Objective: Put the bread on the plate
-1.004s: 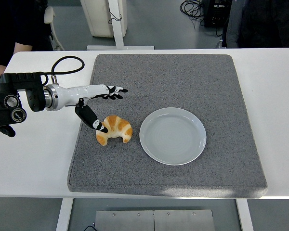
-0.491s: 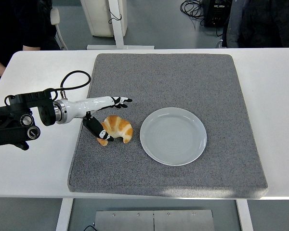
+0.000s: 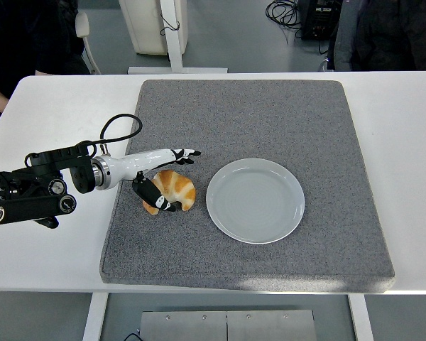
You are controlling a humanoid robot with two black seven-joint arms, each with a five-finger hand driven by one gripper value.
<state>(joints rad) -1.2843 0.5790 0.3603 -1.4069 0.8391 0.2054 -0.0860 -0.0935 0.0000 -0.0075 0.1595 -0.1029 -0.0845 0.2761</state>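
My left hand [image 3: 158,176] reaches in from the left edge of the white counter [image 3: 64,121], over the left side of a grey mat [image 3: 270,114]. The bread [image 3: 172,190] — a golden croissant — lies on the mat, toward its left edge and nearer the counter's front edge than its back. My fingers [image 3: 181,154] stretch flat just behind the croissant, while my thumb [image 3: 150,193] hooks down against its left end. So the hand is spread around the bread, not yet clamped on it; whether the fingers touch the crust is hard to tell from this height. I judge this framing is meant to pinch the croissant between thumb and fingers. The plate [image 3: 255,201] — pale and bare — sits just to the right of the bread, near the mat's middle, so the carry should be short. My right hand is out of view.
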